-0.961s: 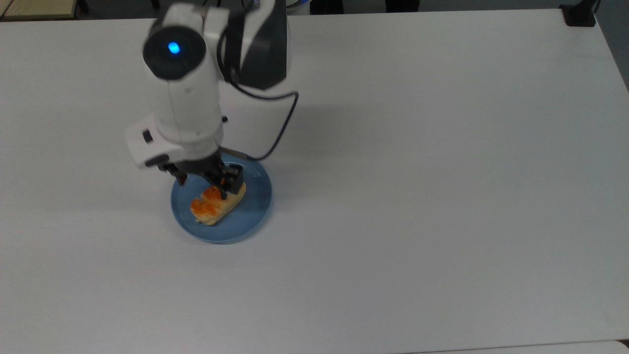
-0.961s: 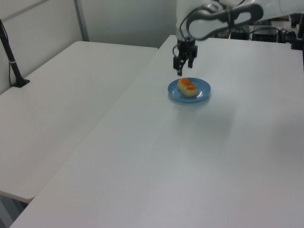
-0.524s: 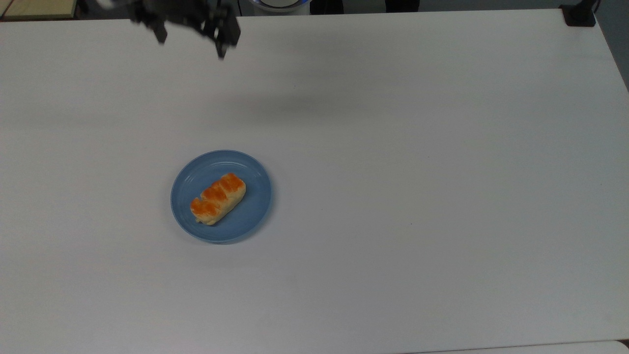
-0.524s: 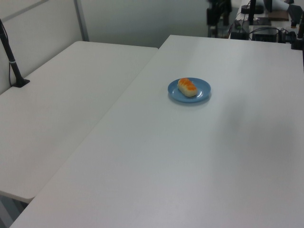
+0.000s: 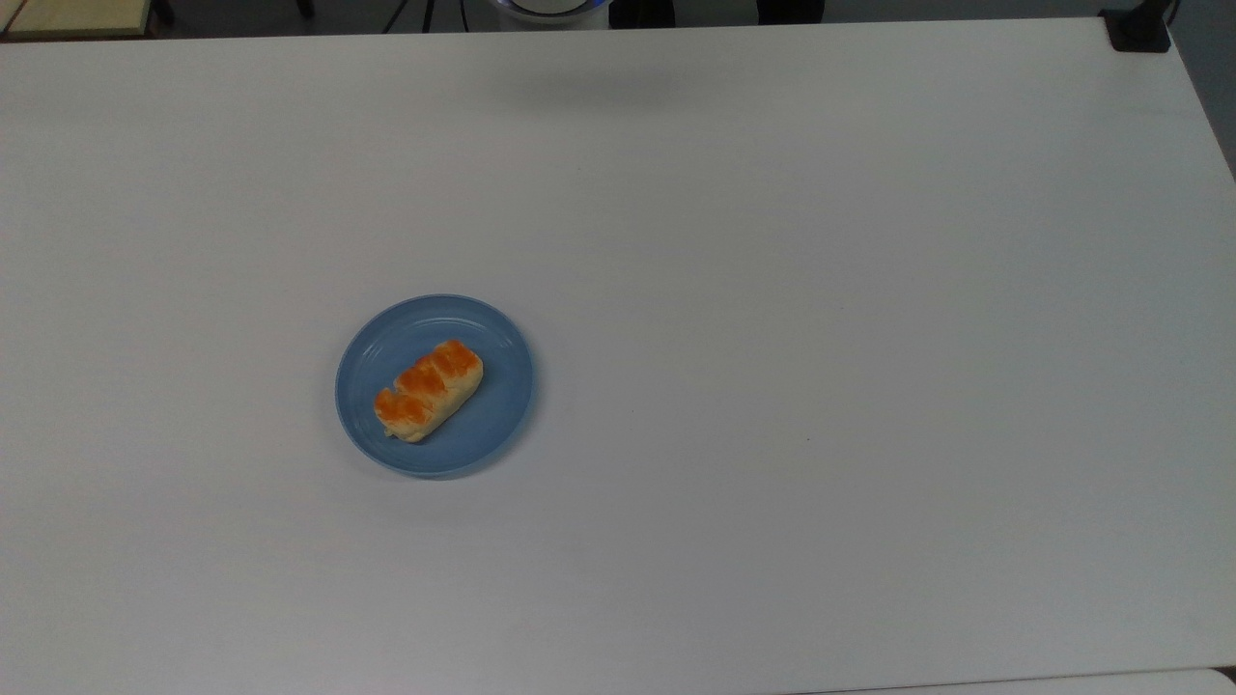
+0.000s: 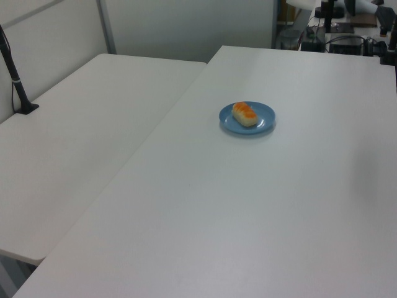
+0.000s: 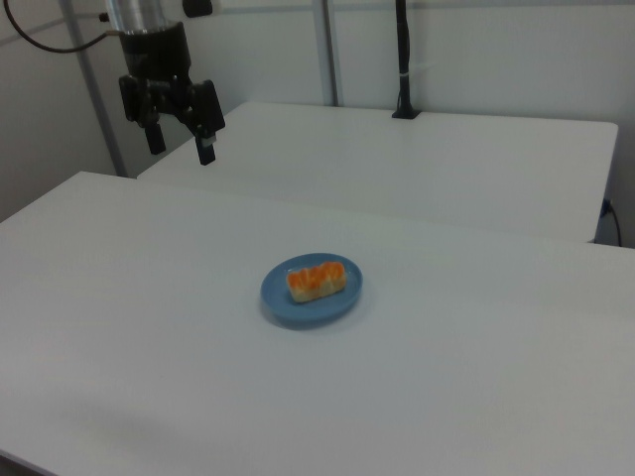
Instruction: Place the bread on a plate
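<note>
In the right view the claw hangs high above the surface's far left corner, well apart from everything else; its two dark fingers point down with a clear gap between them, spread fairly wide and gripping nothing. The dark wrist above it carries no lettering that can be read. Moving rightward in the same view, the plate, light blue and round with a raised rim, sits flat on the white surface about midway between its left and right edges, and the bread lies inside it, resting on the plate's floor with its long side running roughly left to right. The roll is pale cream with orange-brown glazed patches along its top. In the top view the plate lies left of the middle of the surface, closer to the near edge than to the far one, and the bread lies across it on a slant, one end toward the plate's near-left rim and the other toward its far-right rim, apparently within the rim all round. In the left view the plate stands toward the far end of the surface, with the bread near its middle. Neither plate nor bread shows any brand, label or writing.
</note>
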